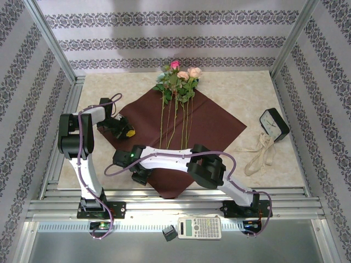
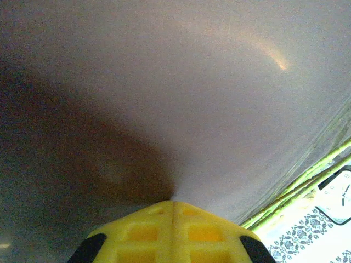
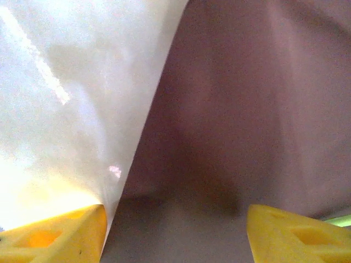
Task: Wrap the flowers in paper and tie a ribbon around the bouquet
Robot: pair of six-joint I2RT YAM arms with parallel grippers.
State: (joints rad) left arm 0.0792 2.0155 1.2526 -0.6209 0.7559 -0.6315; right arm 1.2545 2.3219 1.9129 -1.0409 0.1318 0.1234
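Top external view: the paper [image 1: 214,126] lies like a dark crimson diamond in the middle of the surface [image 1: 236,87]. The flowers [image 1: 176,104] lie on it with their stems running down the frame, and the pink and peach blooms poke out past the paper's upper corner. The ribbon [image 1: 262,153] is a loose beige heap off to the right of the frame, clear of the paper and just below a black clock [image 1: 273,124]. A calculator [image 1: 199,227] sits on the rail at the bottom centre.

The left tool [image 1: 127,132] is at the paper's left corner. In the left wrist view its yellow fingers [image 2: 153,233] are pressed together, and the sheet rises right out of the tip, so it looks pinched on the paper. Green stems and the clock face show at the lower right of that view.

The right arm reaches across the frame, and the right tool [image 1: 140,174] sits at the paper's lower-left edge. In the right wrist view, the right tool [image 3: 175,208] is spread wide, one yellow finger in each bottom corner. The paper's edge runs up between them, with the pale surface to its left.
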